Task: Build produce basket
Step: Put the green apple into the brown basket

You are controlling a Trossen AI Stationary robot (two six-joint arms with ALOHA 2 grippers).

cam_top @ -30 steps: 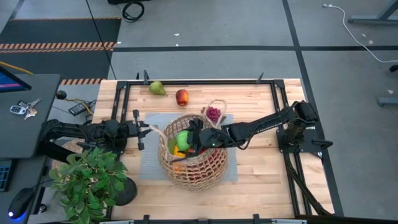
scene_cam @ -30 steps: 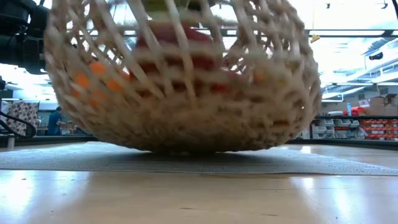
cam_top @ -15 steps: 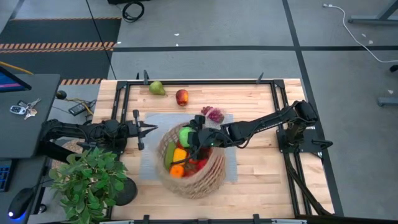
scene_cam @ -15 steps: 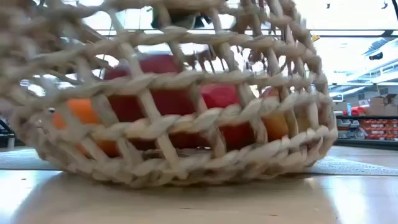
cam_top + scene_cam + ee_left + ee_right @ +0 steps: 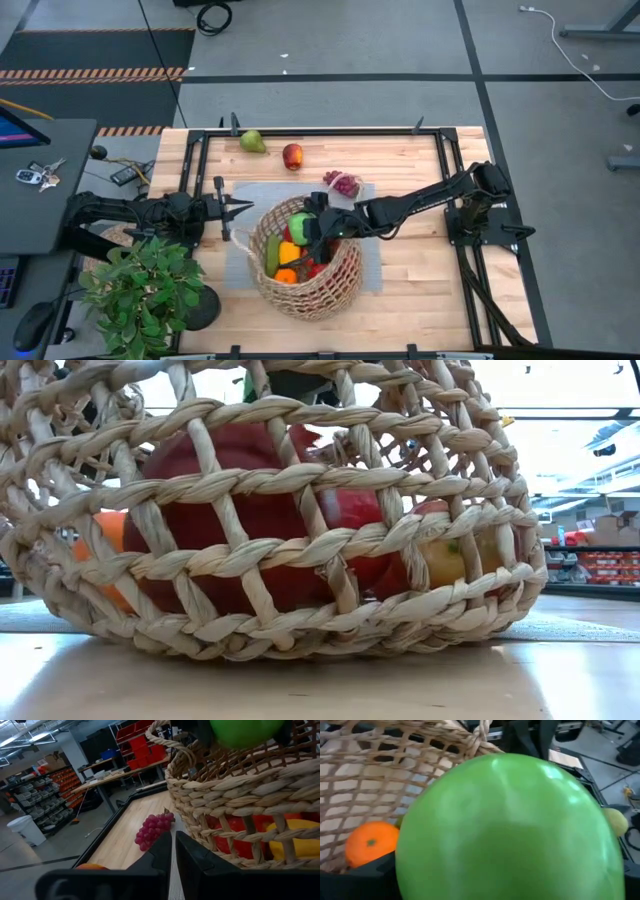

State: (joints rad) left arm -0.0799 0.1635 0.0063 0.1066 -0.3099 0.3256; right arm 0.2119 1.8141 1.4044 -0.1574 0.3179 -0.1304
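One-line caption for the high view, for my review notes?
Right gripper holds a green apple over the filled basket; pear, red apple and grapes lie outside.

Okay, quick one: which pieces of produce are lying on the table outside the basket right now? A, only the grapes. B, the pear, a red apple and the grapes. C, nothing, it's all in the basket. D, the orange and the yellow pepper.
B: from above, the green pear, a red apple and the purple grapes lie on the table behind the basket, while the orange sits inside it.

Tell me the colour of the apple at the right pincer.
Bright green apple, seen best in the right wrist view.
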